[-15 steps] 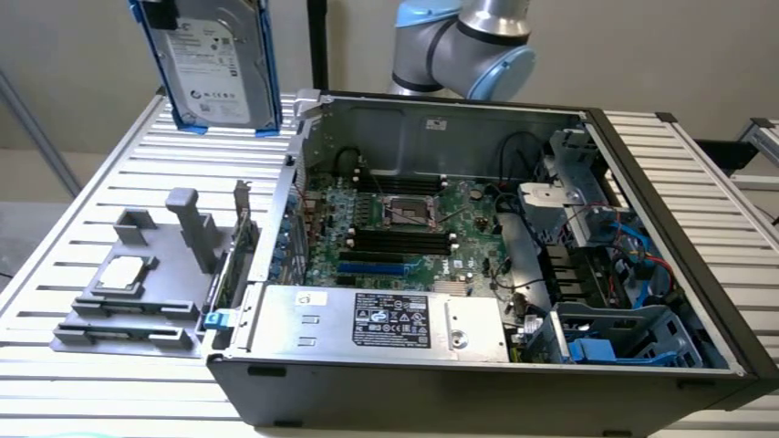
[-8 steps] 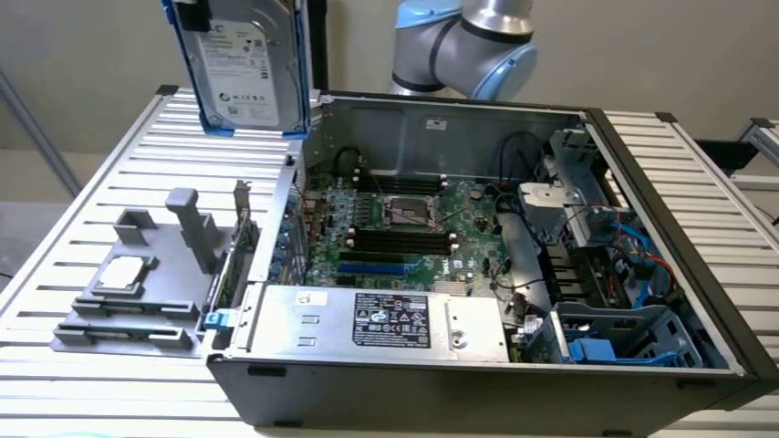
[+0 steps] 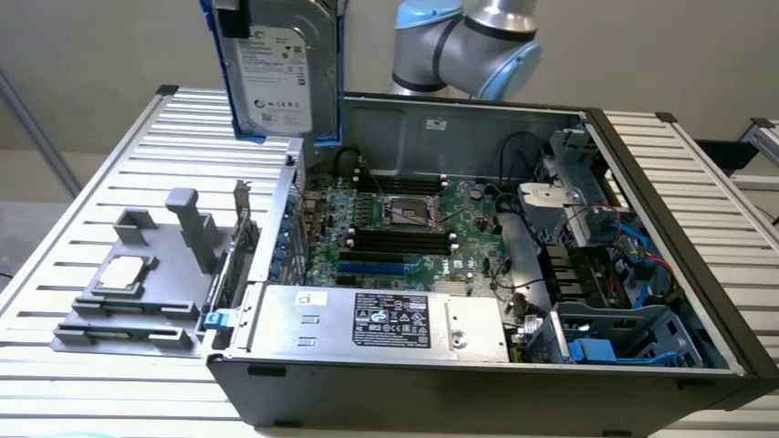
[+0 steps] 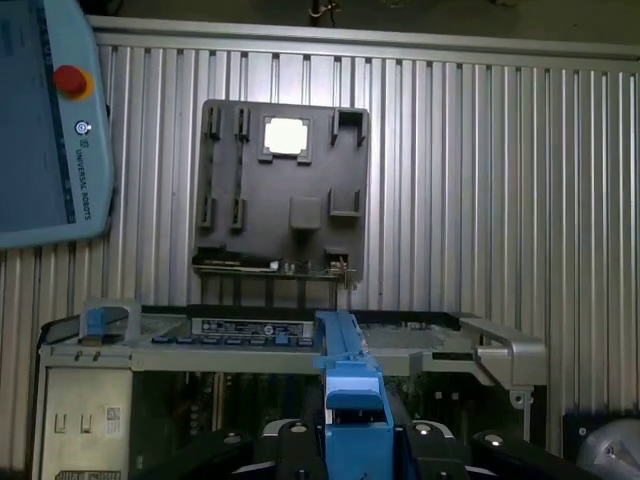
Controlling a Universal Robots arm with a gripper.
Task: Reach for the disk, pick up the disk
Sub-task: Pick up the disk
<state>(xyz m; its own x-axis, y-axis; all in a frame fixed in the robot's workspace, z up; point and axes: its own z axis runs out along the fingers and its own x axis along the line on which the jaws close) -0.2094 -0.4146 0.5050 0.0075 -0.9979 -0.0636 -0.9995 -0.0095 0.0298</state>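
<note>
Figure: lift phase. I have the disk (image 3: 277, 78) hanging upright, clear above the open computer case (image 3: 487, 383), at about 11 o'clock in the exterior view. In the wrist view its blue carrier edge (image 4: 350, 400) sits clamped between the pincer (image 4: 352, 440) fingers. To finish well I judge it best to hold it plumb and clear of the case wall. The wrist view alone shows the grip, the grey fixture tray (image 4: 285, 190) on the ribbed surface (image 4: 500, 200) and a teach pendant (image 4: 45, 120); the exterior view gives the label and height.
</note>
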